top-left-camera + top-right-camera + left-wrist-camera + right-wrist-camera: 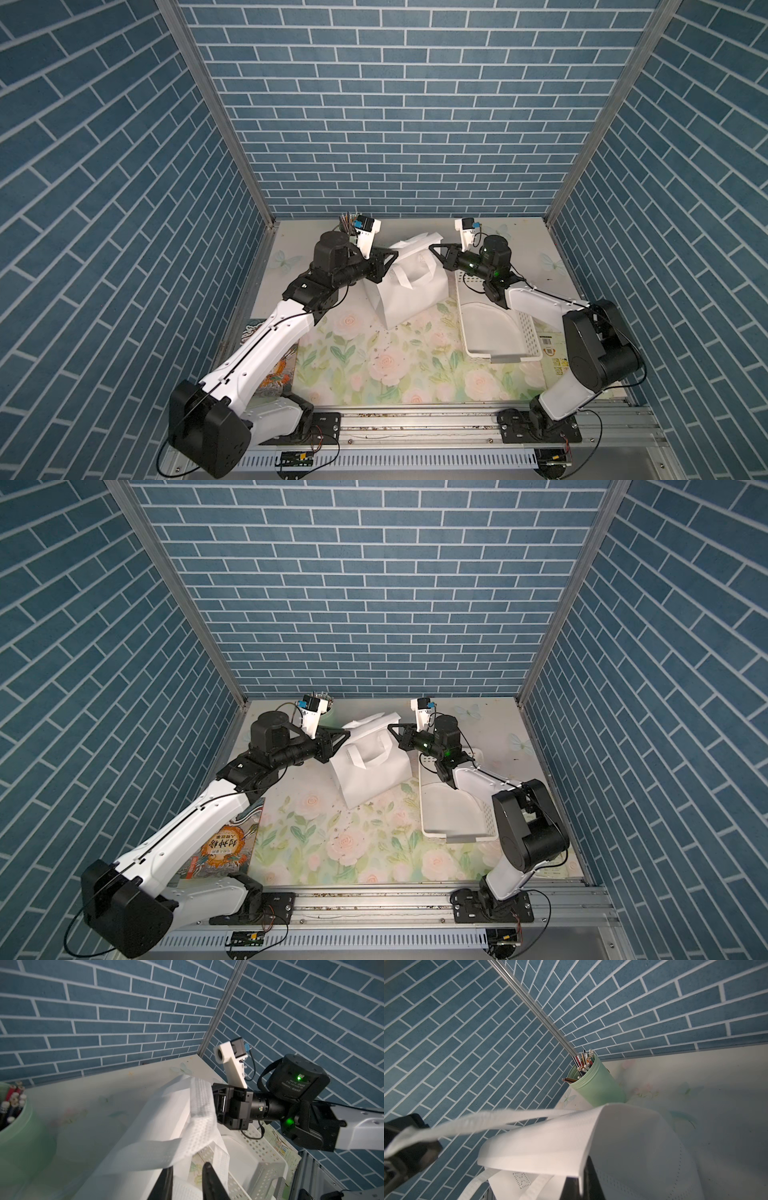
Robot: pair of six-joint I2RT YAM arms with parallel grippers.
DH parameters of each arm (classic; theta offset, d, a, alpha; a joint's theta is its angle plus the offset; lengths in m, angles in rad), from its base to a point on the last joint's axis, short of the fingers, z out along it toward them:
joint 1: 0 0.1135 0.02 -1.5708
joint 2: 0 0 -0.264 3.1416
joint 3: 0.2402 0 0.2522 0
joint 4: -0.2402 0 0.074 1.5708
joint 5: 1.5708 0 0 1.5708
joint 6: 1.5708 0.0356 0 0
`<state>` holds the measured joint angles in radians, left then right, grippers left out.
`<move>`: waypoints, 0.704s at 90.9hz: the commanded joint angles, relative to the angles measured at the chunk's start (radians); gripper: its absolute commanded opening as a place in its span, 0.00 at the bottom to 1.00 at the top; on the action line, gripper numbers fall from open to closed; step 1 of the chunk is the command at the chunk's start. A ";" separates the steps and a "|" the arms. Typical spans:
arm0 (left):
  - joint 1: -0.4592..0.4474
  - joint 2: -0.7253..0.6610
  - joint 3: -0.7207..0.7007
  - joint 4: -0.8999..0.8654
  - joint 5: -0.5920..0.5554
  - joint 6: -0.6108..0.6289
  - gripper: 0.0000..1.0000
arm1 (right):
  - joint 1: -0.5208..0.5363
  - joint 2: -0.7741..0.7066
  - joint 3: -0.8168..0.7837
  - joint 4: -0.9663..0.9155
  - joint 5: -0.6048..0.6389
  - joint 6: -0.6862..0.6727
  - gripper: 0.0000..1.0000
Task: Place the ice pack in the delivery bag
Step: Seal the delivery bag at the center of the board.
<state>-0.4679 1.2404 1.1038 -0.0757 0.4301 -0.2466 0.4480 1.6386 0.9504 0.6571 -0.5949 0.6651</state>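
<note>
The delivery bag [409,299] was matt white non-woven cloth, its strap [201,1105] dimpled (almost mesh-like). The basket [528,332] was smooth perforated white plastic, the pencil cup [598,1086] matt green plastic. The counter [374,374] wore a smooth floral print, and the rail [415,422] was brushed metal.

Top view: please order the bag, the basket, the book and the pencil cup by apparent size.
1. bag and basket: look alike; right arm hides part of the basket, so unranked.
2. book, partly under left arm.
3. pencil cup, mostly hidden.
</note>
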 commanded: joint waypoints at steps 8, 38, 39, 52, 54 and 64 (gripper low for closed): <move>0.001 0.104 0.091 -0.086 -0.052 0.126 0.31 | 0.012 0.005 -0.006 0.039 -0.001 0.005 0.00; 0.042 0.209 0.139 -0.082 -0.016 0.181 0.31 | 0.018 0.014 0.001 0.047 -0.014 0.005 0.00; 0.045 0.214 0.143 -0.081 -0.011 0.180 0.31 | 0.018 0.015 0.000 0.047 -0.014 0.005 0.00; 0.058 0.293 0.193 -0.121 0.057 0.187 0.28 | 0.018 0.017 0.002 0.049 -0.018 0.010 0.00; 0.058 0.300 0.193 -0.122 0.064 0.190 0.28 | 0.019 0.017 0.002 0.050 -0.018 0.010 0.00; 0.059 0.317 0.174 -0.116 0.076 0.203 0.28 | 0.018 0.019 0.010 0.045 -0.017 0.006 0.00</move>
<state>-0.4118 1.5394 1.2800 -0.1684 0.4595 -0.0742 0.4595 1.6451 0.9504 0.6739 -0.6025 0.6655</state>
